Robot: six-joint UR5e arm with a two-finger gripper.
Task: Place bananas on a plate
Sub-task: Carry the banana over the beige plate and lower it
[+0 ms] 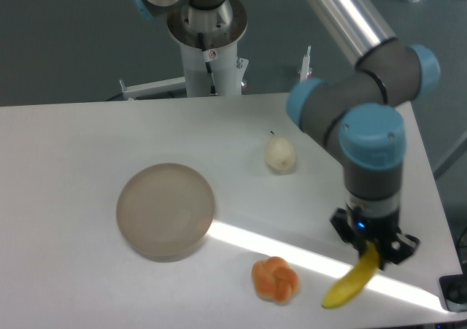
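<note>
The yellow banana (350, 281) hangs tilted from my gripper (372, 250), which is shut on its upper end above the front right of the table. The banana's lower tip points down-left, just right of the orange lobed fruit. The round taupe plate (166, 210) lies flat at the table's left centre, well to the left of the gripper, with nothing on it.
An orange lobed fruit (275, 279) sits near the front edge between plate and gripper. A pale pear-like fruit (280, 155) lies at centre back. My arm's elbow and forearm (350, 95) reach over the right side. The table's right edge is close to the gripper.
</note>
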